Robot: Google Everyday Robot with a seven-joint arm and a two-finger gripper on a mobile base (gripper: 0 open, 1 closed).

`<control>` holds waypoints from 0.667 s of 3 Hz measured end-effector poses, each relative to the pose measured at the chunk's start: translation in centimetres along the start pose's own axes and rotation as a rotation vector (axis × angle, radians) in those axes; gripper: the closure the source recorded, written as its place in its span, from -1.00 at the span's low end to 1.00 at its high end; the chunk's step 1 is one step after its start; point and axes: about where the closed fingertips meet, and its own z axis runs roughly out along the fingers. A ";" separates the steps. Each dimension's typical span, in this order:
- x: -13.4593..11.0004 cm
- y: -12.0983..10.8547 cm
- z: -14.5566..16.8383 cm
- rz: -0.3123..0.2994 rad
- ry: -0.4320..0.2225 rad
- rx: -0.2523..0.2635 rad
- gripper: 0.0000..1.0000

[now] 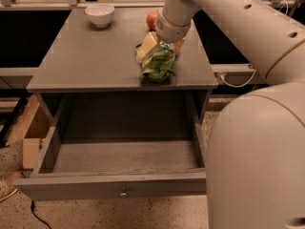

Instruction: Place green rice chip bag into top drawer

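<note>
- The gripper (161, 46) is sitting at the far end of the green rice chip bag (157, 67), which is stretching toward the counter's (86, 61) front edge.
- I cannot tell whether it is gripping the bag.

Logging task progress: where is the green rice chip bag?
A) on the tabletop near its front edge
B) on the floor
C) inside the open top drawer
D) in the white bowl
A: the green rice chip bag lies on the tabletop, with the tool right at its rear end, above the open top drawer.
</note>
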 end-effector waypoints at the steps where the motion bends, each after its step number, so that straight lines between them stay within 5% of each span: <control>1: 0.0 1.0 1.6 0.009 0.021 -0.026 -0.16; 2: 0.3 1.3 1.4 -0.024 -0.002 -0.054 0.31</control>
